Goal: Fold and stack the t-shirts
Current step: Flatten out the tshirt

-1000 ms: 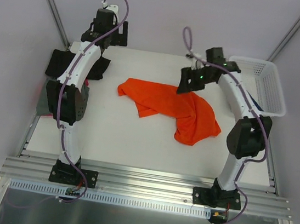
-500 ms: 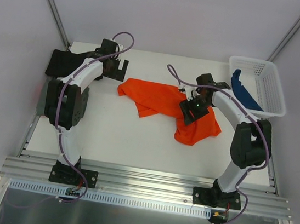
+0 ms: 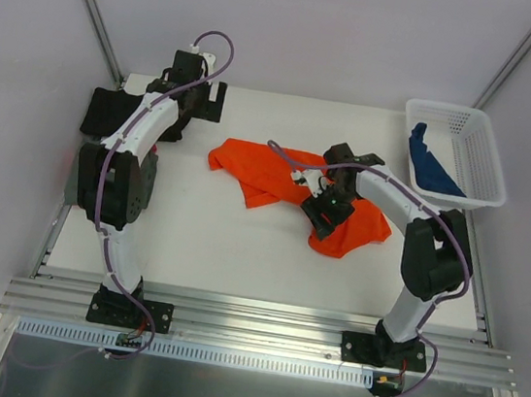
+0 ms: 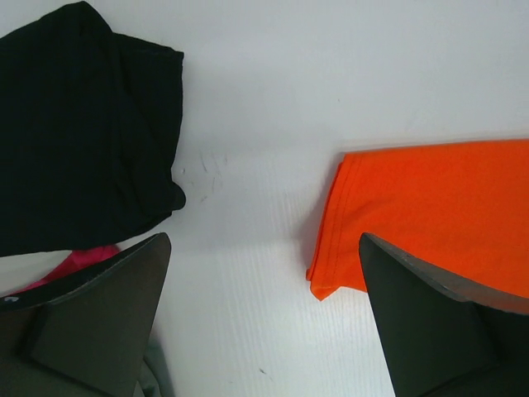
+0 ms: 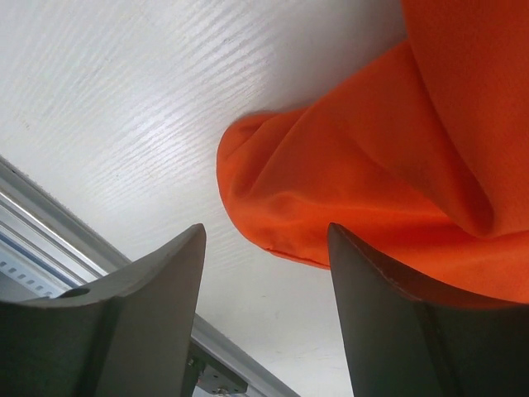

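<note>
A bright orange-red t-shirt (image 3: 274,172) lies crumpled in the middle of the table. My right gripper (image 3: 325,218) hangs open over the shirt's near right bulge (image 5: 372,157), with nothing between the jaws. My left gripper (image 3: 206,103) is open and empty above bare table between the shirt's far left corner (image 4: 430,207) and a black t-shirt (image 4: 83,124). That black t-shirt lies at the far left (image 3: 106,111). A blue t-shirt (image 3: 431,162) lies in the basket. A dark grey cloth (image 3: 74,178) shows behind the left arm.
The white mesh basket (image 3: 483,180) stands at the far right corner. A bit of pink cloth (image 4: 74,263) pokes out beside the black shirt. The table's metal rail (image 5: 33,223) runs on the near side of the right gripper. Grey walls close off the back and sides.
My right gripper has come from the shirt's far edge over it to its near right part. My left gripper swung down from the back wall toward the shirt's left corner, then back a little.
</note>
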Controlling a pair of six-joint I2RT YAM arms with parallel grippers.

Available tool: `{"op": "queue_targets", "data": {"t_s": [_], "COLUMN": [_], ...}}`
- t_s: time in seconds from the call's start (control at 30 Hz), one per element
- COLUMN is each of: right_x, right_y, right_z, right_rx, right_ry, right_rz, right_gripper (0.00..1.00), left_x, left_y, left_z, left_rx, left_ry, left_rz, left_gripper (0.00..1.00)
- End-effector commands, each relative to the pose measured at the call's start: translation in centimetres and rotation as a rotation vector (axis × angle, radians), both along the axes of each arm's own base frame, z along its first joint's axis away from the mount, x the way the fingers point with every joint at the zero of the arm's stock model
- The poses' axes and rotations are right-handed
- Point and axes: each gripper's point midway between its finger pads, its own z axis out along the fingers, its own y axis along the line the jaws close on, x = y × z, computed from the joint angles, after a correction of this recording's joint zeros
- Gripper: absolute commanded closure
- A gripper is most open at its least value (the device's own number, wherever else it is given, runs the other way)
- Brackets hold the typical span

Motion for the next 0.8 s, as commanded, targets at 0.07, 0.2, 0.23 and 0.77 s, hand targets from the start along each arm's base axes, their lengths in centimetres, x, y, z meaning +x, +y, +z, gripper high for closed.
{"op": "queue_targets", "data": {"t_s": [0.07,0.2,0.23,0.77], "right_x": [0.2,0.2,0.2,0.4], "right_y": [0.6,0.8,0.9,2.0], "right_z": [-0.2,-0.7,-0.7,-1.0], "right_rx": [-0.02,-0.028,-0.025,-0.021], "right_ry": [0.015,0.045,0.048,0.094], "right_rz": [0.074,0.073,0.073,0.087], "right_gripper": [0.37,0.37,0.37,0.74], "left_x": [0.8,1.0,1.1,1.4], "left_y": [-0.2,-0.3,-0.2,0.1], "left_z": [3.3,3.9,4.2,5.4], "left_rx": [-0.039,-0.047,-0.048,-0.034], "left_ry": [-0.076,-0.089,-0.095,-0.127], "left_rz": [0.031,0.03,0.033,0.043], "left_gripper": [0.01,0.01,0.01,0.01]}}
